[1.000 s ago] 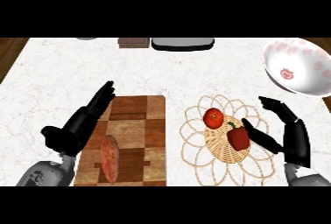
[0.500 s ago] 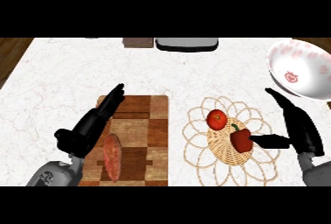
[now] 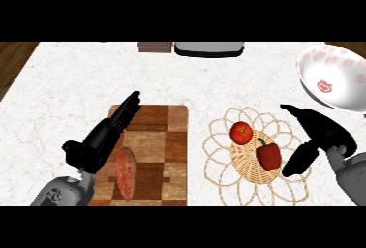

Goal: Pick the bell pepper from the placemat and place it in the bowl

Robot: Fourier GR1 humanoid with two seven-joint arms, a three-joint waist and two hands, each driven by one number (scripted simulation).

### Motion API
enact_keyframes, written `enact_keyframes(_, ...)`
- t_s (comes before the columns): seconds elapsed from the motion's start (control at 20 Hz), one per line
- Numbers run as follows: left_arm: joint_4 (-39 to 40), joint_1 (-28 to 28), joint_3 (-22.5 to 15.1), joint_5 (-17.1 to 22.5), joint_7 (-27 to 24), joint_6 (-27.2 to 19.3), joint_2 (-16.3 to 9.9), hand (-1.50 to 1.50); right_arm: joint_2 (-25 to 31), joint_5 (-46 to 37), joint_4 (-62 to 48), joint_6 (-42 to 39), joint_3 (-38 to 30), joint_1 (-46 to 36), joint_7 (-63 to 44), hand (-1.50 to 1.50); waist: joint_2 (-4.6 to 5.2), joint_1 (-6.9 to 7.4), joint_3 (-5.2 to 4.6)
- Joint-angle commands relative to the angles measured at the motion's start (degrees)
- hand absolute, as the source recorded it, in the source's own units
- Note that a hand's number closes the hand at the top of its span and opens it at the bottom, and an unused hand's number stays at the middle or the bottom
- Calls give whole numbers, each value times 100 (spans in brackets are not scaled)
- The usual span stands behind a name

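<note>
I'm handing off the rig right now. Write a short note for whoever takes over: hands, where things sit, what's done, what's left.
Left robot hand: open, resting over the cutting board, holding nothing.
Right robot hand: open, beside the placemat's right edge, not touching the bell pepper.
Bell pepper lies on the woven placemat, next to a tomato.
Bowl sits at the counter's far right.
Done: nothing grasped yet.
Left: grasp pepper, carry it to the bowl, release.

Bell pepper (image 3: 268,156) beside open right robot hand (image 3: 320,140)
</note>
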State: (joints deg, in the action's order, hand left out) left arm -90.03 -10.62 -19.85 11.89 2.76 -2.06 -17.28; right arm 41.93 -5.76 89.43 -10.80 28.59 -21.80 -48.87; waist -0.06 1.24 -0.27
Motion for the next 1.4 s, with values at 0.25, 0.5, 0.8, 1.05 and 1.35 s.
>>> enact_keyframes(0.25, -16, 180, 213, -93, -119, 153, -72, 0, -668, 994, 41, -1181, -48, -1032, -2282, -150, -4, -70, 20)
enact_keyframes(0.5, 244, 279, 29, -308, -350, 127, 280, 0, -929, 443, -115, -779, 349, -661, -1923, -150, 6, -122, 23)
enact_keyframes(0.8, -207, 185, 117, -383, 219, -8, 385, 0, -1197, -156, 545, -507, 577, -454, -2374, -150, -19, -141, 25)
enact_keyframes(1.05, 70, 64, 455, -299, 134, 362, 319, 0, -1353, -940, -70, -539, 400, -451, -1534, -150, 5, -117, 26)
enact_keyframes(1.35, 120, 301, 563, -448, -242, 497, 287, 0, -1337, -1719, 19, -442, 418, -165, -1557, -150, 3, -129, 25)
